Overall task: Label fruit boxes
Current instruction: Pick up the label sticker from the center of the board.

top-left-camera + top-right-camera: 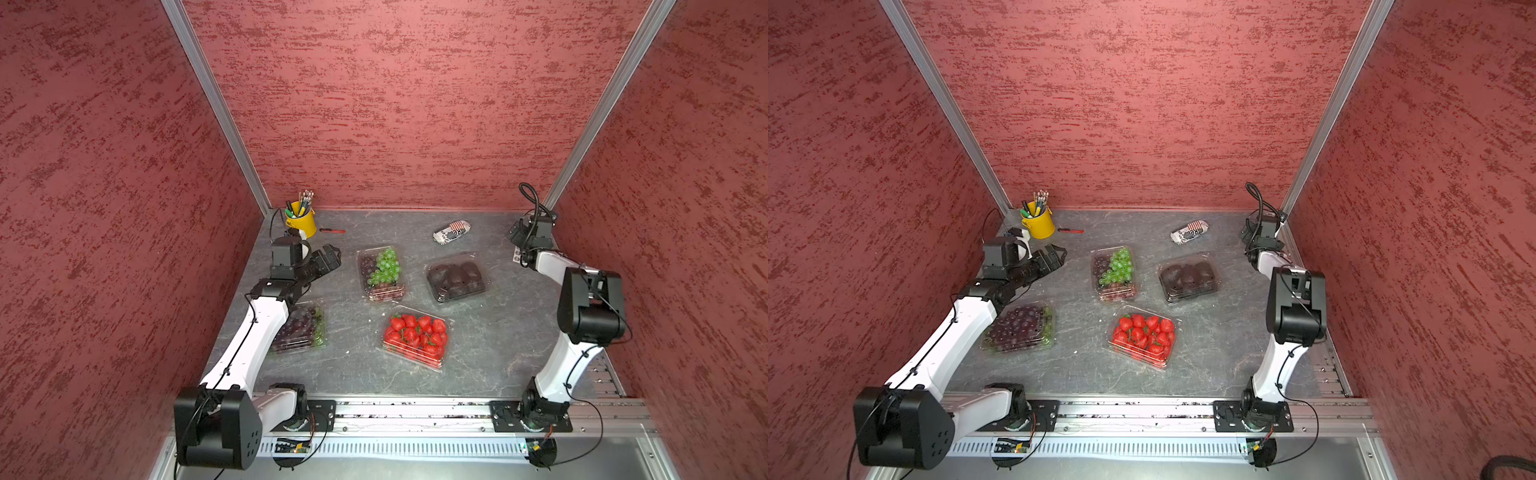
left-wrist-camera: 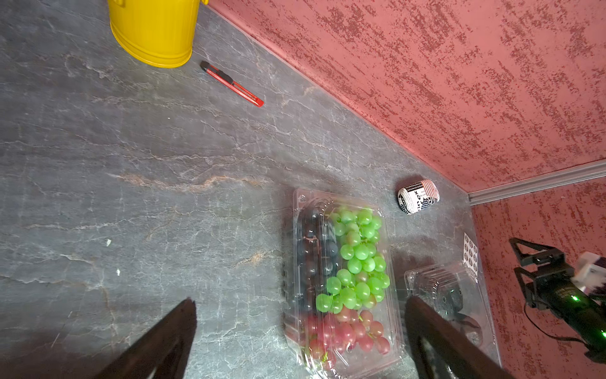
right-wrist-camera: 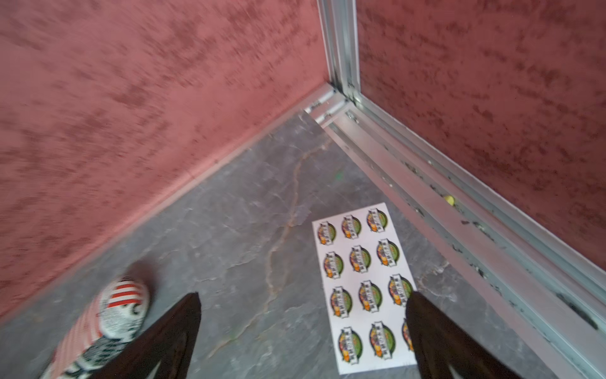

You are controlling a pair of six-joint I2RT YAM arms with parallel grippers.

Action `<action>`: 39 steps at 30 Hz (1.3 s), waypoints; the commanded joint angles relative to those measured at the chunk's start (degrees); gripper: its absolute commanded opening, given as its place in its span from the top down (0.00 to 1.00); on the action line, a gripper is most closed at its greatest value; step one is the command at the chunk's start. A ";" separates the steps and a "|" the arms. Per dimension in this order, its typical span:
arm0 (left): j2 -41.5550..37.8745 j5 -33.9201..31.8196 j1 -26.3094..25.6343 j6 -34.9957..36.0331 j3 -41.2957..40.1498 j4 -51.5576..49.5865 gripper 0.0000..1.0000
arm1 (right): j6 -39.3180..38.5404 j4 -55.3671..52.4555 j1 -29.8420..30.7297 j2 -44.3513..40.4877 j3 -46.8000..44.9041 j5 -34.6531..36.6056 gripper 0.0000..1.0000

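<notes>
My right claw [image 3: 303,295] spread empty by white paper sheet of round stickers [image 3: 360,288], far right, likely for peeling; left claw [image 1: 328,255] wide, empty.

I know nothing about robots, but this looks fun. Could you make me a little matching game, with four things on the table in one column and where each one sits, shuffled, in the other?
Things
1. strawberry box
2. dark grape box
3. yellow pencil cup
4. sticker sheet

Places
A. far corner, by the open right gripper
B. partly under the left arm
C. in the middle, nearest the front rail
D. far corner on the left arm's side

Pairs: 1-C, 2-B, 3-D, 4-A
</notes>
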 commanded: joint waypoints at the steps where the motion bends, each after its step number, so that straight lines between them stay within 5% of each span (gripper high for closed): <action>1: -1.07 -0.82 -0.37 0.96 0.90 -1.69 0.00 | -0.63 -5.01 -1.18 2.68 3.92 0.05 0.01; 19: 2.71 2.60 0.50 0.81 3.36 -2.40 0.00 | -4.90 -20.02 -3.22 17.12 19.42 -4.71 0.01; 30: 1.86 3.74 1.27 0.38 2.15 -2.16 0.00 | -5.53 -27.15 -1.79 16.39 18.24 -4.52 0.07; 39: -0.43 4.55 1.48 0.23 -0.39 -1.98 0.00 | -5.11 -25.10 -0.72 8.96 12.98 1.85 0.02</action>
